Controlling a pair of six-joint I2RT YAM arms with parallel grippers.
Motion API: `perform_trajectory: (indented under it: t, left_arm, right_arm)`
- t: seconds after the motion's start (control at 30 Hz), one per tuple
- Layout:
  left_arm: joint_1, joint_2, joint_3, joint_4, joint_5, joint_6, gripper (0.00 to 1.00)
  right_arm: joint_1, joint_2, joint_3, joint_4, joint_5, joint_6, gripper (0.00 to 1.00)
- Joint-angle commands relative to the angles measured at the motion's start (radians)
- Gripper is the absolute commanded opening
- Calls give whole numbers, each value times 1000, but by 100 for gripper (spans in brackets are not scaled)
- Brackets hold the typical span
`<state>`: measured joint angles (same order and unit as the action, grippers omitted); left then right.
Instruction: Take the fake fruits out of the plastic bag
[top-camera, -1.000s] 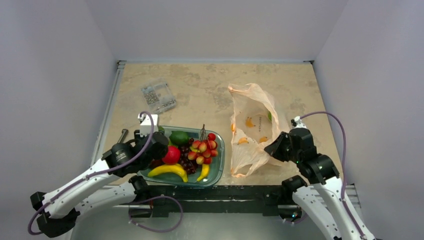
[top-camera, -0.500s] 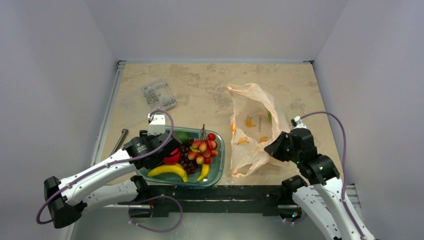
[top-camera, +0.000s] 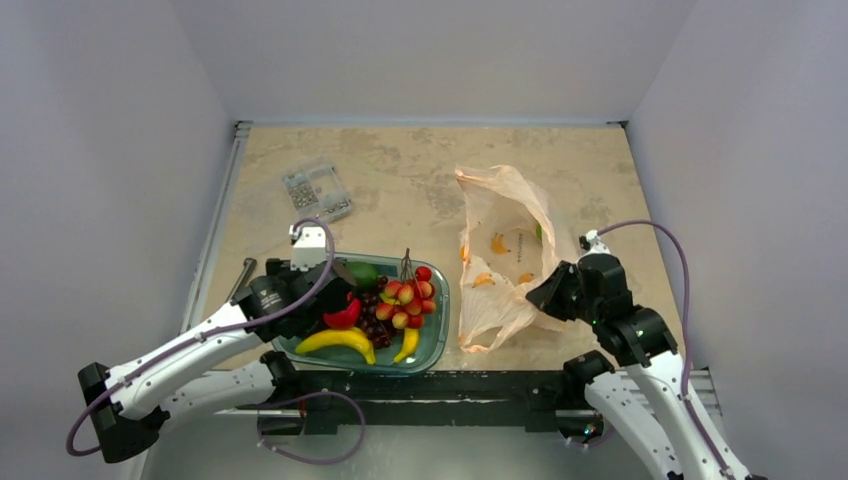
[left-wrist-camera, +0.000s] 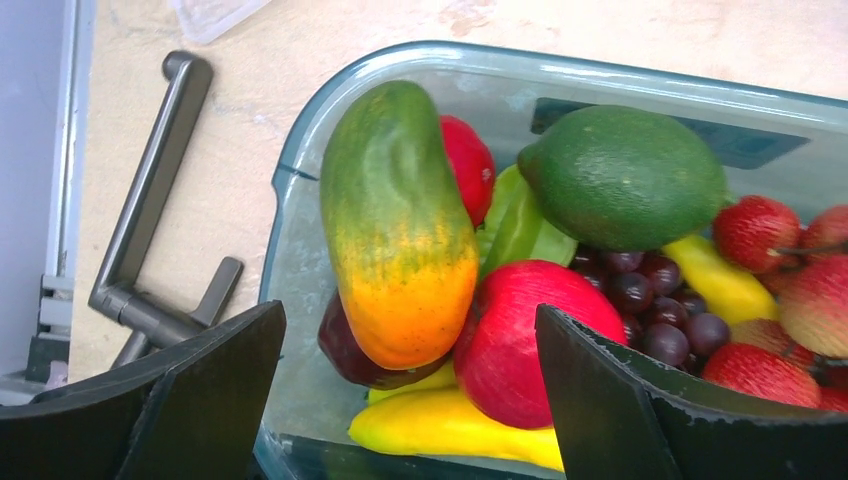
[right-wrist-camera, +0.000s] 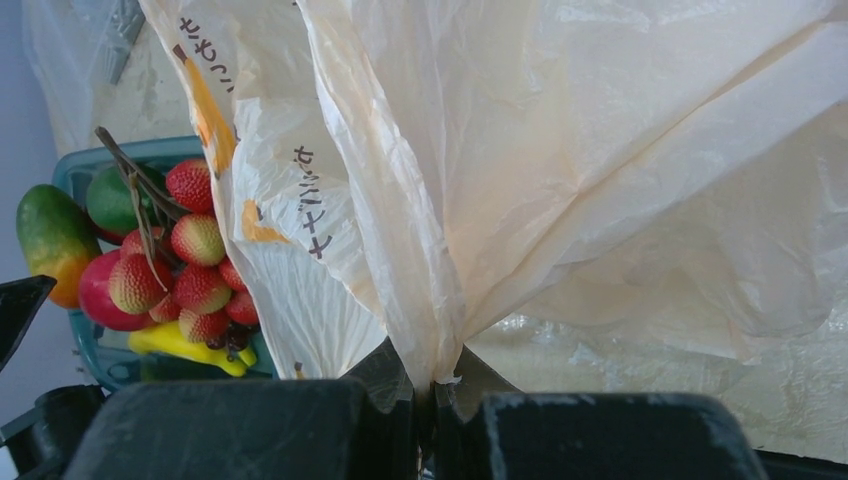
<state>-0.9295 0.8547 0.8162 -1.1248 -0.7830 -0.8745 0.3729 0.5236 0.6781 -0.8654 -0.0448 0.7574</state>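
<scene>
The peach-pink plastic bag (top-camera: 510, 250) lies right of the teal tray (top-camera: 438, 322). My right gripper (top-camera: 548, 293) is shut on a bunched fold of the bag's near right edge (right-wrist-camera: 437, 385). My left gripper (top-camera: 322, 296) is open over the tray's left end, its fingers (left-wrist-camera: 200, 390) either side of a green-orange piece (left-wrist-camera: 400, 220) without touching it. In the tray lie a red ball (left-wrist-camera: 540, 340), a bumpy green ball (left-wrist-camera: 625, 175) and the berry bunch (top-camera: 408, 290). Orange marks and a green bit (top-camera: 539, 233) show through the bag.
Two yellow bananas (top-camera: 335, 342) and dark grapes (top-camera: 375, 320) lie in the tray. A dark metal handle (left-wrist-camera: 150, 220) lies on the table left of the tray. A clear box of small parts (top-camera: 317, 191) sits at the back left.
My left arm has kept its wrist over the tray's left end and opened its gripper wider. My right gripper has stayed shut on the bag, shifting its edge slightly.
</scene>
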Motion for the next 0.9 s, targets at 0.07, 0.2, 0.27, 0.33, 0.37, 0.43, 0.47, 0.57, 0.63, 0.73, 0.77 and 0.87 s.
perform_trajectory:
  t: [0.07,0.2,0.27,0.33,0.37,0.43,0.47,0.57,0.63,0.73,0.77,0.87]
  left_arm:
    - [4,-52,112,114,155,168,96]
    - [4,-76,144,263,387,272,97]
    - [4,-73,151,366,535,302,97]
    - [4,-49,164,465,676,309,96]
    - [4,-25,172,509,760,306,96]
    - [4,37,196,599,884,297,94]
    - [4,73,206,645,940,290,93]
    - [1,196,238,776,1061,248,90]
    - [-21,278,255,874,1105,216,89]
    - [-91,423,325,952,1104,208,88]
    - [-112,463,348,969,1099,201,86]
    - [-173,553,383,1064,1070,181,85]
  right_arm:
    - [1,41,-4,72,-53,-56,0]
    - [3,137,53,66,-65,-118,0]
    - [2,214,85,46,-63,-167,0]
    - [2,303,131,-28,-36,-197,0]
    - [3,339,154,-72,-1,-206,0]
    - [4,362,175,-121,34,-202,0]
    - [4,364,186,-146,75,-196,0]
    - [4,355,190,-199,169,-145,0]
    - [4,357,198,-240,185,-111,7]
    - [3,317,213,-277,200,-43,31]
    - [3,296,215,-277,207,-35,40]
    - [2,251,238,-293,222,-3,57]
